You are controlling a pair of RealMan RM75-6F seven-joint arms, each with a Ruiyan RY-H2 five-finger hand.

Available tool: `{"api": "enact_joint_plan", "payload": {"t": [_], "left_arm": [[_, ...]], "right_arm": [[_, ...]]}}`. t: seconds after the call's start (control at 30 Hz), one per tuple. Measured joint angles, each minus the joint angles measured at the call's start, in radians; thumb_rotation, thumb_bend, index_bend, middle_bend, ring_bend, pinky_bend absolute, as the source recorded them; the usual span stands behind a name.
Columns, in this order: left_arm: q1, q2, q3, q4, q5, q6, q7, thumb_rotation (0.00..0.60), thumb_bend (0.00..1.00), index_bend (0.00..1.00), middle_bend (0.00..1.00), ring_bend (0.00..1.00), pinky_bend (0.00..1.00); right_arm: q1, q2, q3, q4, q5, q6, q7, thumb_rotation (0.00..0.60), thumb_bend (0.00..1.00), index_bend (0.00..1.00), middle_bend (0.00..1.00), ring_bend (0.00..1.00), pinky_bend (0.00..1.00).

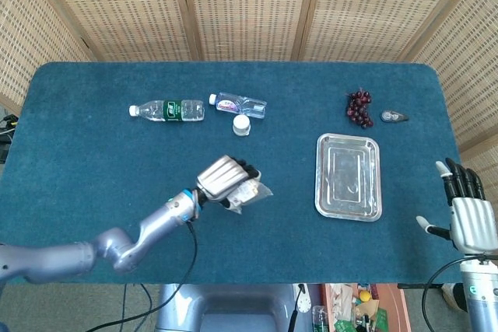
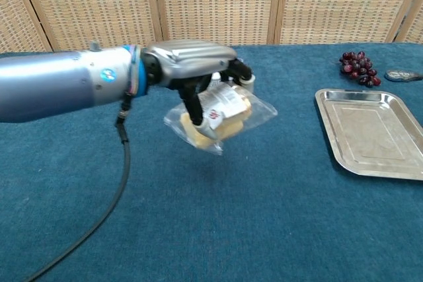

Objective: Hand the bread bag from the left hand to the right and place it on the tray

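Observation:
My left hand (image 1: 224,177) (image 2: 192,63) grips a clear bread bag (image 1: 247,192) (image 2: 221,117) with a white label and holds it up over the middle of the blue table. The bag hangs below the fingers, clear of the cloth. A silver tray (image 1: 348,176) (image 2: 373,131) lies flat to the right, with nothing in it. My right hand (image 1: 468,218) stands open at the table's front right corner, fingers spread and pointing away, well apart from tray and bag. The chest view does not show it.
At the back lie a green-labelled water bottle (image 1: 168,110), a smaller clear bottle (image 1: 240,104) and a white jar (image 1: 242,125). Dark grapes (image 1: 359,107) (image 2: 359,68) and a small grey object (image 1: 394,117) sit behind the tray. A black cable (image 2: 112,196) trails from my left arm.

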Motion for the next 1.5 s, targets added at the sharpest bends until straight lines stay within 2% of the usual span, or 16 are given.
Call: {"api": "enact_joint_plan", "payload": {"t": [0.07,0.1,0.13,0.17,0.23,0.3,0.4,0.6,0.83,1.03,1.1,1.23,1.5], "left_arm": [[-0.044,-0.049,-0.007,0.039,-0.046,-0.027,0.056,0.600,0.00,0.20,0.33,0.33,0.42],[-0.058,-0.065,-0.010,0.055,-0.067,-0.039,0.069,0.600,0.00,0.08,0.16,0.20,0.34],[-0.072,-0.081,-0.013,0.072,-0.095,-0.053,0.078,0.600,0.00,0.01,0.05,0.09,0.24],[-0.081,-0.089,-0.015,0.078,-0.116,-0.061,0.082,0.600,0.00,0.00,0.01,0.04,0.18],[-0.098,-0.099,-0.018,0.084,-0.154,-0.068,0.096,0.600,0.00,0.00,0.00,0.00,0.05],[-0.100,-0.093,-0.017,0.080,-0.168,-0.061,0.109,0.600,0.00,0.00,0.00,0.00,0.00],[-0.086,-0.054,-0.015,0.047,-0.179,-0.033,0.112,0.600,0.00,0.00,0.00,0.00,0.00],[0.014,0.114,0.009,-0.072,-0.181,0.086,0.101,0.600,0.00,0.00,0.00,0.00,0.00],[0.240,0.339,0.073,-0.198,-0.124,0.349,0.027,0.600,0.00,0.00,0.00,0.00,0.00],[0.445,0.413,0.136,-0.231,-0.067,0.567,-0.085,0.600,0.00,0.00,0.00,0.00,0.00],[0.492,0.422,0.151,-0.232,-0.055,0.608,-0.127,0.600,0.00,0.00,0.00,0.00,0.00],[0.566,0.426,0.176,-0.209,-0.024,0.664,-0.207,0.600,0.00,0.00,0.00,0.00,0.00],[0.601,0.404,0.181,-0.159,0.007,0.661,-0.254,0.600,0.00,0.00,0.00,0.00,0.00]], "right_arm": [[-0.002,0.001,0.003,0.003,0.005,0.002,0.004,0.600,0.00,0.00,0.00,0.00,0.00],[-0.002,0.001,0.004,0.003,0.006,0.003,0.005,0.600,0.00,0.00,0.00,0.00,0.00],[-0.003,0.002,0.004,0.003,0.005,0.004,0.005,0.600,0.00,0.00,0.00,0.00,0.00],[-0.003,0.002,0.004,0.003,0.005,0.005,0.003,0.600,0.00,0.00,0.00,0.00,0.00],[-0.003,0.001,0.002,0.002,0.004,0.004,-0.001,0.600,0.00,0.00,0.00,0.00,0.00],[-0.001,0.000,-0.001,0.001,0.003,-0.003,-0.005,0.600,0.00,0.00,0.00,0.00,0.00],[0.004,-0.001,-0.007,0.000,-0.001,-0.017,-0.012,0.600,0.00,0.00,0.00,0.00,0.00],[0.040,0.001,-0.022,-0.006,-0.037,-0.066,-0.040,0.600,0.00,0.00,0.00,0.00,0.00],[0.161,0.058,-0.046,-0.072,-0.149,-0.226,0.007,0.600,0.00,0.00,0.00,0.00,0.00],[0.311,0.085,-0.052,-0.150,-0.208,-0.426,0.034,0.600,0.00,0.00,0.00,0.00,0.00],[0.357,0.079,-0.049,-0.172,-0.208,-0.490,0.025,0.600,0.00,0.00,0.00,0.00,0.00],[0.464,0.009,-0.027,-0.191,-0.161,-0.618,-0.053,0.600,0.00,0.00,0.00,0.00,0.00],[0.595,-0.199,0.017,-0.122,0.036,-0.752,-0.282,0.600,0.00,0.00,0.00,0.00,0.00]]}}
